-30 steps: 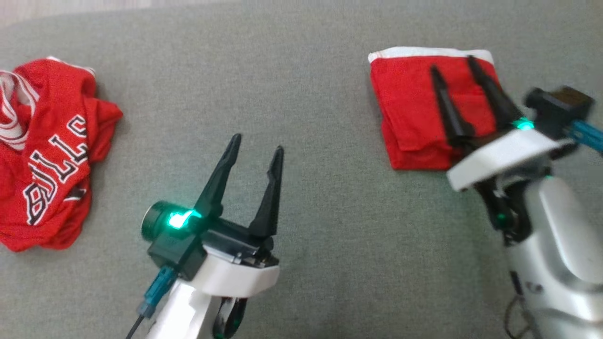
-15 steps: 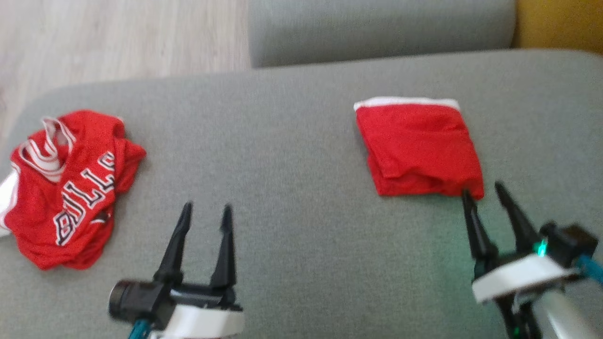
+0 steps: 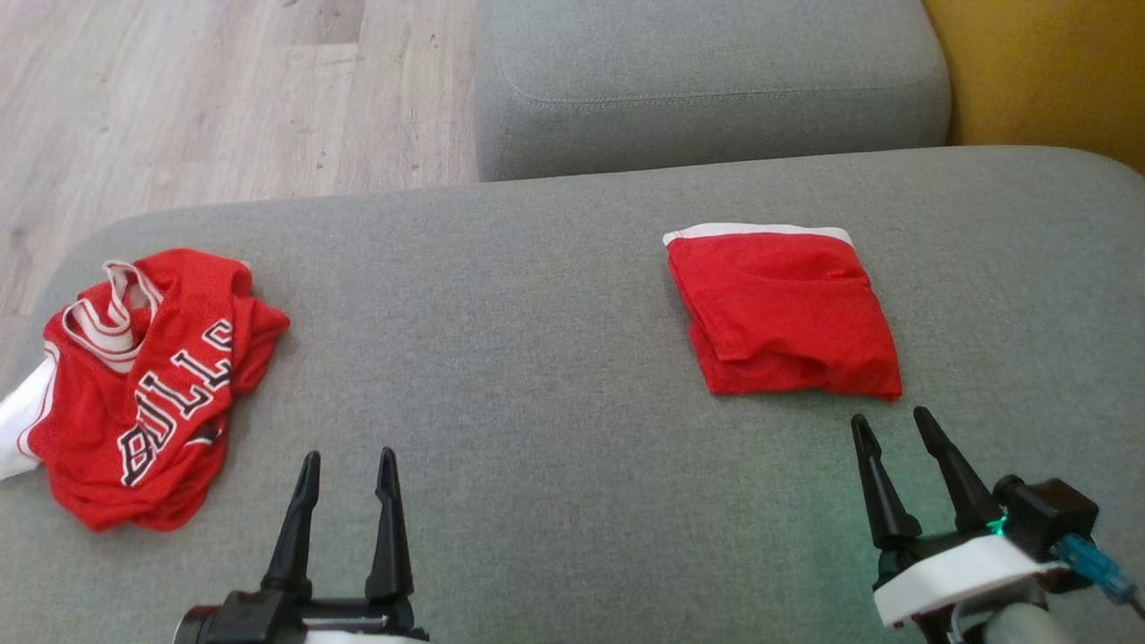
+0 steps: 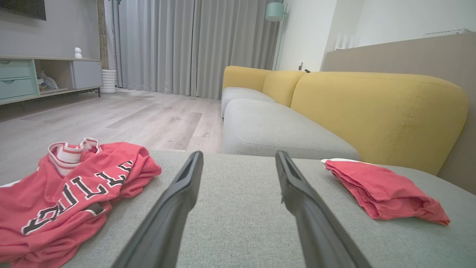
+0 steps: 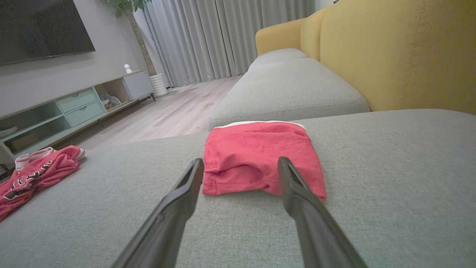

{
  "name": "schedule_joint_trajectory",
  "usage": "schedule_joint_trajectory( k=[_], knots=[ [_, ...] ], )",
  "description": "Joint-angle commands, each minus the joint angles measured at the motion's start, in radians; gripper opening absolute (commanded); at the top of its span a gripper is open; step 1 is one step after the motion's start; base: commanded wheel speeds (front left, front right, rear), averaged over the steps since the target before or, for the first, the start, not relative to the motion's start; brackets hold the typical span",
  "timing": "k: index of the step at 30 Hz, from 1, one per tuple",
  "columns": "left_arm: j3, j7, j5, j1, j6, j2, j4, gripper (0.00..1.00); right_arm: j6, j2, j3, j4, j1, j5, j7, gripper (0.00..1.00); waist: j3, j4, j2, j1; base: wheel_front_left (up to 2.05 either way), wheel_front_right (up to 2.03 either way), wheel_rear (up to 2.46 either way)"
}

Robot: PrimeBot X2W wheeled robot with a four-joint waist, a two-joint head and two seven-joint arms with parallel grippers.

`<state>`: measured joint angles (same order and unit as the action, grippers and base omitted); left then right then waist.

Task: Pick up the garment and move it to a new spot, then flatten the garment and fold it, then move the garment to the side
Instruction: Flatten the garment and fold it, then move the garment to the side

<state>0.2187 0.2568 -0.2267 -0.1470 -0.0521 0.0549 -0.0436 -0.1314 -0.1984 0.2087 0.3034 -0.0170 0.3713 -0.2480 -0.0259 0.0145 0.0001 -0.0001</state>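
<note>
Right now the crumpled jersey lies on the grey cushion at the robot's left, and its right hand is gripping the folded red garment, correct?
The right hand grips nothing: the head view shows it open, short of the folded red garment, with grey cushion between. The crumpled jersey does lie at the robot's left.

Head view: even, diffuse daylight, sharp across the frame, with only a narrow faint shadow under the folded red garment (image 3: 783,309). A green glow from the indicator on the right gripper (image 3: 890,416) tints the grey seat cushion (image 3: 555,429) beside it. Both wrist views stretch at the edges and the left one is brightest at the white wall. The dark fingers (image 4: 174,208) in the foreground read soft, and the right wrist view is dimmer.
</note>
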Motion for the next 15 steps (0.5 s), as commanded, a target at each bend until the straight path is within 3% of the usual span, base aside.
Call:
schedule_joint_trajectory(
  k=[1, 15],
  knots=[
    [-0.041, 0.005, 0.014, 0.028, 0.002, -0.005, 0.029, 1.0, 0.001, -0.004, 0.01, -0.038, 0.023, -0.012, -0.014, 1.0, 0.003, 0.0, -0.0001, 0.0001, 0.0, 0.0, 0.0],
    [-0.047, 0.005, 0.021, 0.026, 0.017, -0.005, 0.007, 1.0, 0.001, 0.02, 0.003, -0.045, 0.021, -0.056, -0.014, 1.0, 0.008, -0.009, -0.0001, 0.0001, 0.0, 0.0, 0.0]
  ],
)
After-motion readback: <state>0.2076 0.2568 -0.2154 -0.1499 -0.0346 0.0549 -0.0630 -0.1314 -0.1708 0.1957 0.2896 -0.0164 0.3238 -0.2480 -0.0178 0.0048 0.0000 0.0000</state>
